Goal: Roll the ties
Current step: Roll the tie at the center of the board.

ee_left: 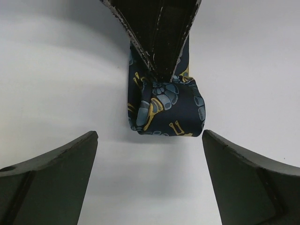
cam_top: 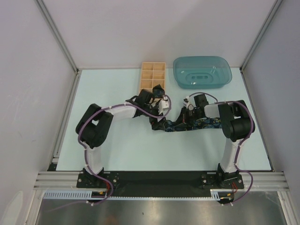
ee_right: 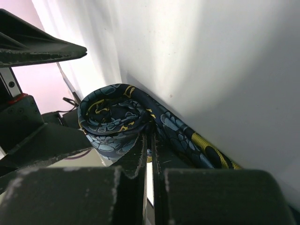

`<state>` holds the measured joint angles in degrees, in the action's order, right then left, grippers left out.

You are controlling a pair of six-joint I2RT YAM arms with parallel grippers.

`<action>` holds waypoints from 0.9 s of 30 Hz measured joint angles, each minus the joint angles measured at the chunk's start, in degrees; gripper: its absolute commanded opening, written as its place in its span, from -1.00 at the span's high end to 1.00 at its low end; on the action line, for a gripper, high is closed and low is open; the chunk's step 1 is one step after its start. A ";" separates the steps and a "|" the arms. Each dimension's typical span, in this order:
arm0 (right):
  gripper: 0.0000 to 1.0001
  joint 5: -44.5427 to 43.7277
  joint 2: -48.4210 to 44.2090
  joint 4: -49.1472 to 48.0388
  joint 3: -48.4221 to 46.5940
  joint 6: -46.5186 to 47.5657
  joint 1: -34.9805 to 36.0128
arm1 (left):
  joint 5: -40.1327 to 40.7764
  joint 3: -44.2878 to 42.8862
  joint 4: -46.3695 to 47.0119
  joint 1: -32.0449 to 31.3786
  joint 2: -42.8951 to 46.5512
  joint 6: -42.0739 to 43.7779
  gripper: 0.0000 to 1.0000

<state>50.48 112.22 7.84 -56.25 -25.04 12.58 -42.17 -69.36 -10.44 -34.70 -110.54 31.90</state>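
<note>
One dark navy tie (cam_top: 201, 124) with a blue and yellow pattern lies across the middle of the table. One end of it is wound into a small roll (ee_left: 166, 110). My right gripper (ee_right: 151, 133) is shut on this roll (ee_right: 110, 119), and its fingers (ee_left: 157, 37) reach in from above in the left wrist view. The rest of the tie trails away along the table (ee_right: 197, 143). My left gripper (ee_left: 150, 140) is open, its fingers wide apart just short of the roll and not touching it. In the top view the left gripper (cam_top: 165, 111) and the right gripper (cam_top: 186, 111) meet over the tie's left part.
A compartmented wooden box (cam_top: 153, 76) stands at the back centre, just behind the left arm's wrist. An upturned teal plastic tray (cam_top: 202, 71) stands to its right. Frame posts and white walls close the table on both sides.
</note>
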 measured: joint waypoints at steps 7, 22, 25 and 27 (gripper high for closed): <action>1.00 -0.72 0.04 2.01 -0.90 0.96 -0.02 | -1.33 0.61 5.57 -1.49 -0.15 -1.44 -0.91; 1.00 0.57 1.16 2.67 -1.64 1.40 0.04 | 2.27 -0.37 6.10 -5.49 -4.79 -0.48 -0.04; 1.00 0.63 1.16 1.75 -1.31 1.16 0.31 | 4.79 -0.44 5.75 -6.56 -4.79 0.57 0.14; 1.00 0.94 0.87 -0.35 -0.13 0.17 0.44 | 6.27 -0.79 4.90 -7.02 -4.68 0.90 0.21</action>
<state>51.42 113.10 7.49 -56.38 -24.86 13.02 -35.90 -70.15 -5.54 -41.71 -115.22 32.80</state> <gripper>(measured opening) 0.032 0.464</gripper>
